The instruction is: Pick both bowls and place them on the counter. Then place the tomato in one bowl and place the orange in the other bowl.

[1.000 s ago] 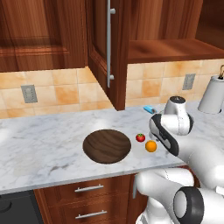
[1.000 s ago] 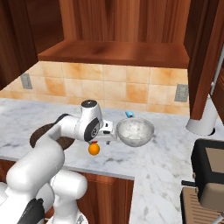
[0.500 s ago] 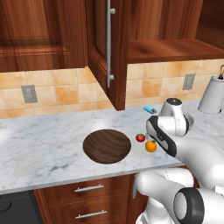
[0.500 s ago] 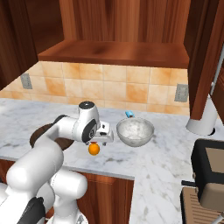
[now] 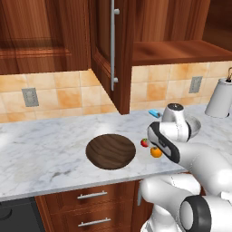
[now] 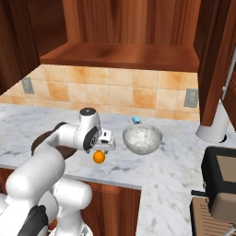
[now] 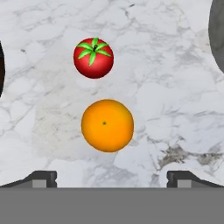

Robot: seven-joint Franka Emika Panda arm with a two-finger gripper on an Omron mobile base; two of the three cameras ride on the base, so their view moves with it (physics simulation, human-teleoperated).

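The tomato (image 7: 93, 57) and the orange (image 7: 107, 125) lie close together on the marble counter (image 7: 175, 109), straight below my open gripper (image 7: 112, 179). The orange sits below the spread fingertips (image 7: 41, 178) and nothing is held. In the left base view, the tomato (image 5: 144, 142) and orange (image 5: 156, 152) rest just right of the wide brown wooden bowl (image 5: 111, 151). The grey marbled bowl (image 6: 142, 139) stands right of the fruit, partly hidden by my arm in the left base view (image 5: 195, 125). In the right base view, the gripper (image 6: 106, 145) hangs just above the orange (image 6: 98, 157).
A small blue object (image 6: 137, 120) lies by the backsplash behind the marbled bowl. A white cylinder (image 5: 220, 97) stands at the far right. An open cabinet door (image 5: 113, 54) and a wooden shelf (image 6: 120, 53) hang above. A dark appliance (image 6: 221, 179) sits at the counter's right end.
My hand has drifted a little to the left, away from the marbled bowl and over the fruit. The jaws stayed open, and the bowls and fruit have not moved.
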